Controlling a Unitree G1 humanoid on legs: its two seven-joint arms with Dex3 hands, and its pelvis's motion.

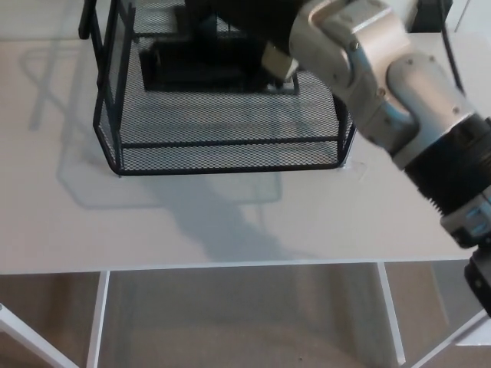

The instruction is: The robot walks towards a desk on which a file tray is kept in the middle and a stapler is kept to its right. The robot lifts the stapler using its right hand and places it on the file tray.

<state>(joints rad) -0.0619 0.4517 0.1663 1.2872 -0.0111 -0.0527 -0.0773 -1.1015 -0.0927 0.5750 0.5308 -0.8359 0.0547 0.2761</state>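
Observation:
A black wire-mesh file tray [230,153] stands at the middle of the white desk [230,222]. A black stapler [199,67] shows inside the tray near its back, low over the mesh floor or resting on it. My right arm [399,92] reaches in from the right across the tray's right wall. Its black hand [230,17] is directly above the stapler at the picture's top edge. Hand and stapler merge into one dark mass, so the grip is hidden. My left hand does not show.
The tray's tall left wall [107,77] and low front rim [230,169] surround the stapler. The desk's front edge [230,264] runs across the lower picture, with white frame legs [98,322] and beige floor below.

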